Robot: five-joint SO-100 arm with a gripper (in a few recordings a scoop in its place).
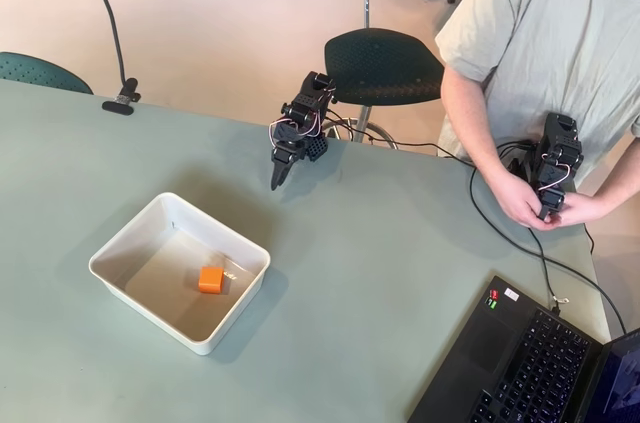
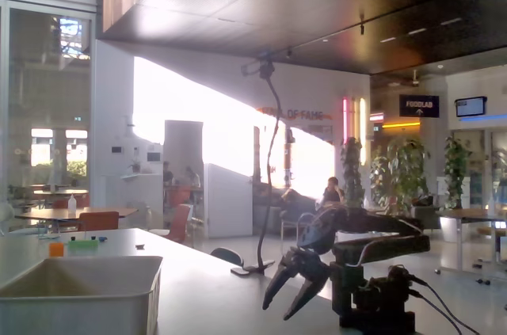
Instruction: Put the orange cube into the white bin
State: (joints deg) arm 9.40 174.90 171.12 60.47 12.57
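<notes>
The cube is small, bright orange, with flat plain faces, and it lies on the floor of the bin, a little toward the right wall in the overhead view, not touching any wall. The bin is a shallow white tub with rounded corners and a rolled rim; it stands on the pale green table, turned at an angle. In the fixed view the bin is seen from the side, low at the left, and its wall hides the inside. The arm is black, folded near the far edge of the table, well apart from the bin. Its gripper points down toward the table — in the fixed view the gripper hangs above the table with the two fingers spread apart and nothing between them. A person stands at the right side of the table.
</notes>
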